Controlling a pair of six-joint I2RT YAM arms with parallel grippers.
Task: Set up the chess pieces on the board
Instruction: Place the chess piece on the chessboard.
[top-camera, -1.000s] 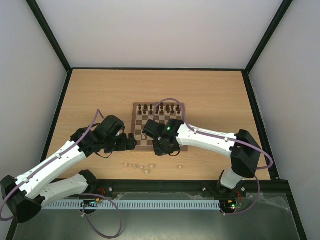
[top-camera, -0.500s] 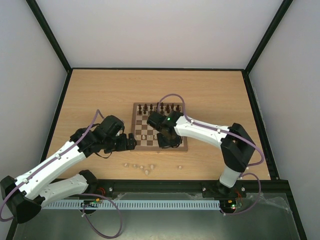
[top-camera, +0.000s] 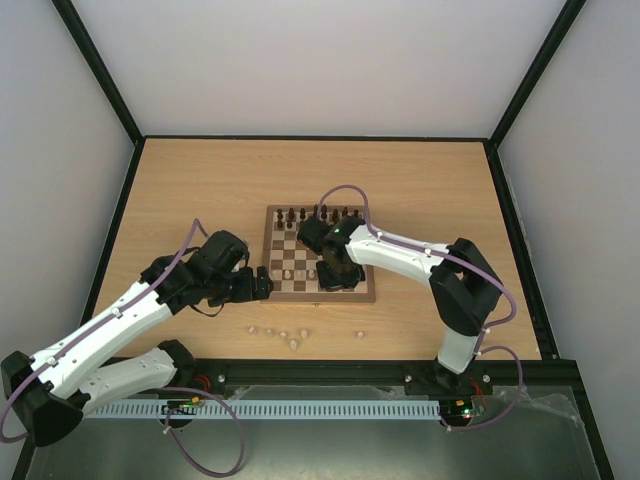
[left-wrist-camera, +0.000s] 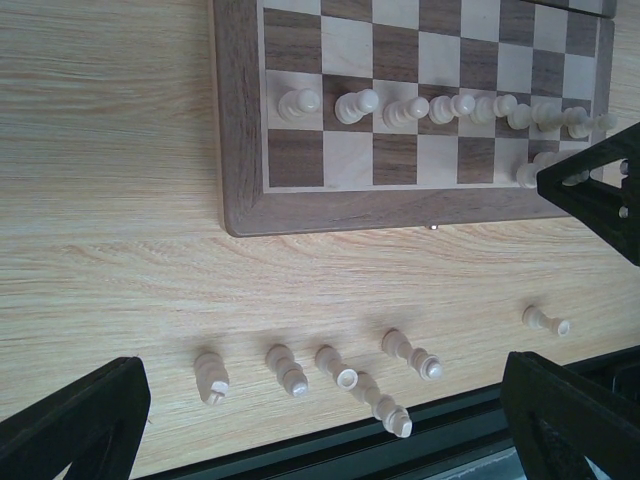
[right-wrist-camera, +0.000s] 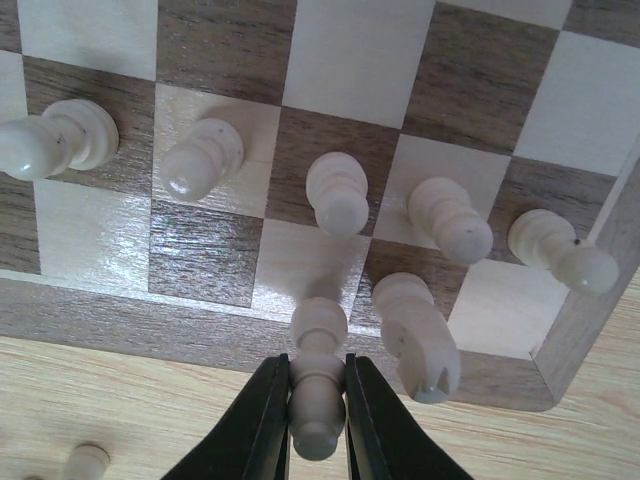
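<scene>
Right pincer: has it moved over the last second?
Yes. In the top view the right pincer, shut on a cream piece, has shifted slightly away from the board near edge toward the dark pieces row.

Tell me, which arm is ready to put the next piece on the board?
Right. The right gripper pinches a cream piece just over the board, at its edge row. The left gripper is open and empty, off beside the board.
</scene>
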